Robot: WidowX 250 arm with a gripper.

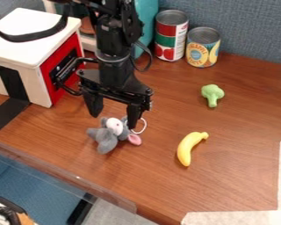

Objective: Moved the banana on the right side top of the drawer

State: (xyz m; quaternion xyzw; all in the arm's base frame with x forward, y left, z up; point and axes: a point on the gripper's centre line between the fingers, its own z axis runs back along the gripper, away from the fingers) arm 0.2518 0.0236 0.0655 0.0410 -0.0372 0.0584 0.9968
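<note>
you had your gripper [114,121] spread wide over the plush toy [107,139], with the banana [189,148] right of the toy, the broccoli [212,92] beyond the toy on that same side, and the red-fronted box [48,53] beyond the toy to the left.

A grey plush toy [107,139], green broccoli [212,93] and two cans [171,37] on the table [243,180].

Banana [187,149]: I see yellow.
Broccoli [212,92]: light green.
Plush toy [106,139]: grey and pink.
Tabletop [243,132]: brown, wood-grained.
</note>
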